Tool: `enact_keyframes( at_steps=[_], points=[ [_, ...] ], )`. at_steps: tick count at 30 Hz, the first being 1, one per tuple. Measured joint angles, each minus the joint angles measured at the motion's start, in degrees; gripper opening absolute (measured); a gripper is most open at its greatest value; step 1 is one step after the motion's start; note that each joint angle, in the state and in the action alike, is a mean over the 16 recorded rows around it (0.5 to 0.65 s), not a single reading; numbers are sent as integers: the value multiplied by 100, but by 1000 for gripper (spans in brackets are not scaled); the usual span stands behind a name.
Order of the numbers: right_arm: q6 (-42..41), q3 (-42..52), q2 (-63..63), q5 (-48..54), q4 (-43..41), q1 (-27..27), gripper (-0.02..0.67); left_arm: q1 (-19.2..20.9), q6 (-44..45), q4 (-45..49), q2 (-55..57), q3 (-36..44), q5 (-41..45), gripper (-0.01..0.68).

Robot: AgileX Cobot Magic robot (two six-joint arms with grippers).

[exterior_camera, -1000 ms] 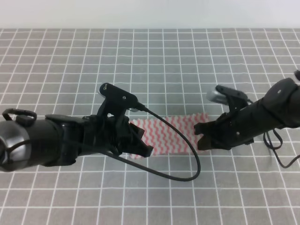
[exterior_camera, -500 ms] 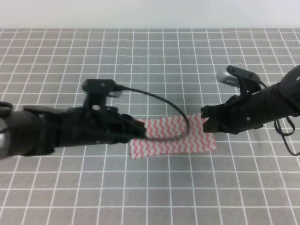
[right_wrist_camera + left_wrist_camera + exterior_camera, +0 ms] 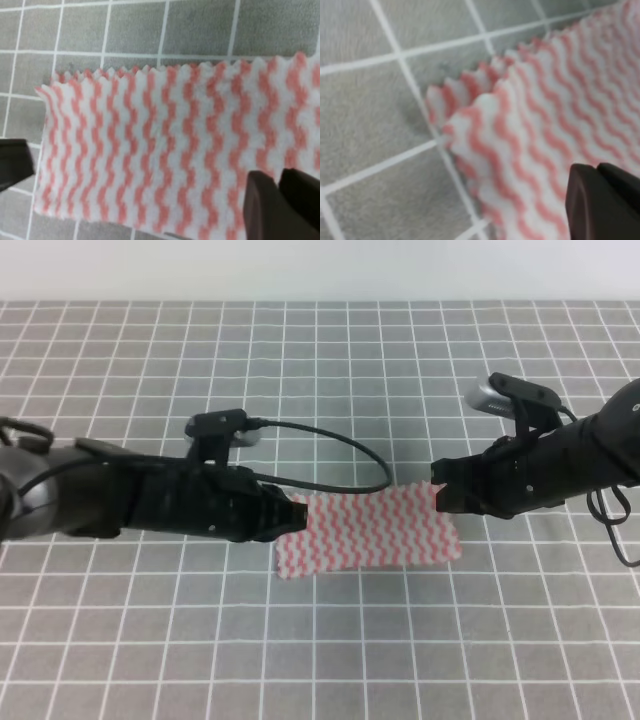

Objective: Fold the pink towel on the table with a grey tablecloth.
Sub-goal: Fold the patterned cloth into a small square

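Observation:
The pink towel (image 3: 370, 532) lies on the table with a grey tablecloth (image 3: 320, 370) as a zigzag-striped strip a few squares wide. In the left wrist view two layers of the towel (image 3: 530, 115) show at its corner. My left gripper (image 3: 297, 513) is at the towel's far left corner, and its dark fingers (image 3: 585, 200) sit pressed together on the top layer. My right gripper (image 3: 438, 497) is at the far right corner. Its fingers (image 3: 265, 205) are closed over the towel (image 3: 165, 150).
A black cable (image 3: 360, 455) arcs from the left arm over the cloth just behind the towel. The table's far edge (image 3: 320, 302) meets a white wall. The left gripper (image 3: 12, 162) shows at the towel's far end in the right wrist view.
Both grippers have shifted a little to the towel's far corners. The left arm has dropped lower and its cable has swung to the back.

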Motion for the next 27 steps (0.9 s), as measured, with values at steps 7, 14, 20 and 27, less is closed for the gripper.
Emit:
enact_keyframes(
  at_steps=[7, 14, 20, 27],
  points=[
    [0, 1, -3, -88, 0, 0, 126, -2, -540, 542, 397, -282, -45, -2],
    [1, 1, -3, -134, 0, 0, 155, 2, -638, 674, 549, -480, -189, -2],
    [-1, 3, -5, -141, 3, -1, 157, 21, -616, 694, 663, -778, -275, -2],
    [-2, 4, -8, -140, 10, -1, 157, 44, -591, 772, 851, -1101, -370, -2]
  ],
)
